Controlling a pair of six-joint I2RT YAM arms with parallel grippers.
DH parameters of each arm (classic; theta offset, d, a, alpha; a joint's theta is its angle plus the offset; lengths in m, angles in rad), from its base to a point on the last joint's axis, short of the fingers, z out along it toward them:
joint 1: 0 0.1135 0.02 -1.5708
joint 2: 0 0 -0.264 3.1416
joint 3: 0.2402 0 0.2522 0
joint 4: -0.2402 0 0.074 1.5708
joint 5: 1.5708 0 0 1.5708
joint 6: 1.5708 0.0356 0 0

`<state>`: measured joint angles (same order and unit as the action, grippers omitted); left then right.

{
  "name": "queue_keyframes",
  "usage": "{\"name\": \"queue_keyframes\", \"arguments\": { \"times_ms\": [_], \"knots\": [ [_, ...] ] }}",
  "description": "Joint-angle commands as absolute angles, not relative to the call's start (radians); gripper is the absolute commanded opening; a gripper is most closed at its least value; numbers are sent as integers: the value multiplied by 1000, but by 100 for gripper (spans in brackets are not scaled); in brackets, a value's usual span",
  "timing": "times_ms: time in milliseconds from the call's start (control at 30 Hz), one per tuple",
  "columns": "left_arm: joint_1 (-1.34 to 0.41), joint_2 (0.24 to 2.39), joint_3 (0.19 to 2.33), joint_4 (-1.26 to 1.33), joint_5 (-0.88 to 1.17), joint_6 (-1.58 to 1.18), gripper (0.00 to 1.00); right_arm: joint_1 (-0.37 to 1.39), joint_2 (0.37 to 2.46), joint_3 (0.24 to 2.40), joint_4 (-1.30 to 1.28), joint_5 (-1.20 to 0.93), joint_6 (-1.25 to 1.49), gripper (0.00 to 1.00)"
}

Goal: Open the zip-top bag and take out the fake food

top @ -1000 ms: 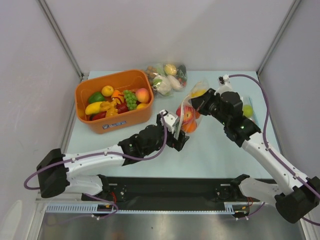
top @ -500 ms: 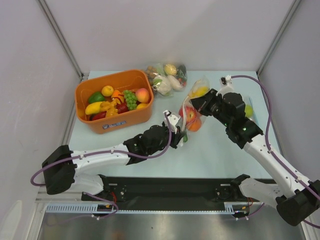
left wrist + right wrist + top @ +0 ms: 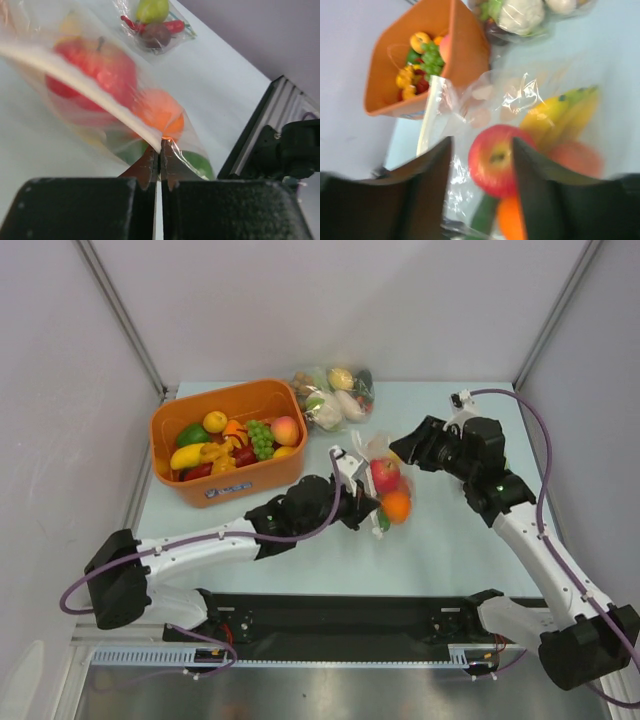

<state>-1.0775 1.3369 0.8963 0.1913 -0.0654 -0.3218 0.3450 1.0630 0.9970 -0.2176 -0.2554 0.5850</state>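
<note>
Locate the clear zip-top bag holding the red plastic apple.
Top view: the clear zip-top bag is mid-table, right of the orange plastic bin, its edge pinched in the left gripper.

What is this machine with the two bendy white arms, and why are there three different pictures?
It is a robot with two arms bolted to a table. Each arm ends in a two-finger hand. The big picture comes from a camera up above, looking down. The other two come from little cameras on the wrists, so you see each hand's own fingers up close. In the middle is a clear bag with a red apple and an orange inside. Further back sit a bin full of toy fruit and a second bag of toy food. The left hand is shut, pinching the bag's edge. The right hand is open near the bag and holds nothing.
</note>
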Motion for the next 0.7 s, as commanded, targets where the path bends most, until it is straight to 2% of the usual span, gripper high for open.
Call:
{"name": "queue_keyframes", "arguments": {
  "times_ms": [0,100,333,500,667],
  "knots": [
    [-988,1284,950,224,41,-489,0,328,997,1049,-323,-310,352,64],
    [-939,1263,943,247,89,-564,0,347,902,1048,-373,-226,257,71],
    [-841,1285,965,276,238,-745,0,462,689,967,-351,-228,49,70],
    [-816,1295,974,271,291,-784,0,511,609,859,-318,-336,3,68],
    [-798,1293,971,290,334,-839,0,587,589,793,-288,-327,-29,68]
  ]
}}
